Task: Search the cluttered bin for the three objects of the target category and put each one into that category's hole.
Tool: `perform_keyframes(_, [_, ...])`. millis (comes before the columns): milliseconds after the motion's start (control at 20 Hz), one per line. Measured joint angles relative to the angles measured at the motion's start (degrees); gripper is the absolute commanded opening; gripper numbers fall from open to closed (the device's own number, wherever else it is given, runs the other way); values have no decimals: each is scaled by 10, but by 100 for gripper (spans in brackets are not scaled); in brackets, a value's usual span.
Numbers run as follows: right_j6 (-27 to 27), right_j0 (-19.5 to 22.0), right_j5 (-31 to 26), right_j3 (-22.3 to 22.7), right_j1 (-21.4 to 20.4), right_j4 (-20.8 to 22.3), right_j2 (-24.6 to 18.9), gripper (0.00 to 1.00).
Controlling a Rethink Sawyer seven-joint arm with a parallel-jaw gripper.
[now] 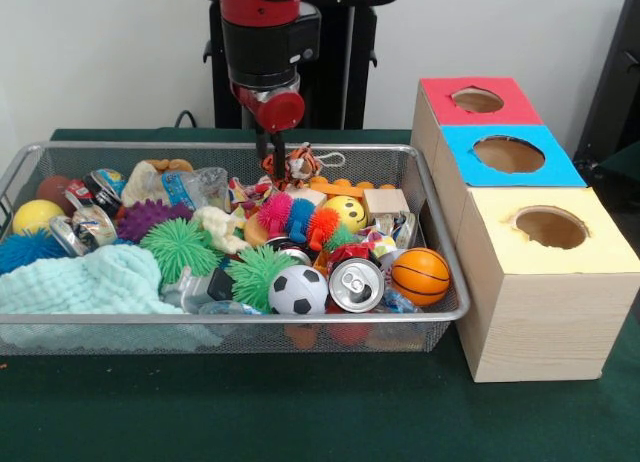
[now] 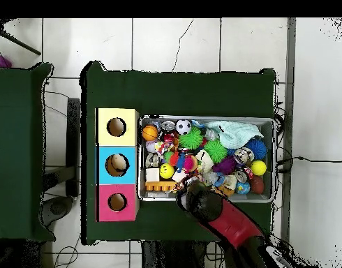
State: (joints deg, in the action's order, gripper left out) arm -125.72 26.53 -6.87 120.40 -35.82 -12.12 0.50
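End effector hung at the far rim of the wire bin, just above a small tiger-striped toy; whether it was apart or together could not be told. Beneath it the bin held a jumble: a soccer ball, a basketball, a drink can, green spiky balls, a yellow smiley ball and a pale teal cloth. Beside the bin on the green bench stood three boxes with round holes, topped red, blue and yellow. Seen from overhead, something tan lay inside the blue box's hole.
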Motion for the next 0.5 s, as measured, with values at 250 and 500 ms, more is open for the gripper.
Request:
perform_keyframes(250, [0,10,-14,-19,2,13,0,100])
perform_keyframes(500, [0,13,-50,-38,1,25,0,100])
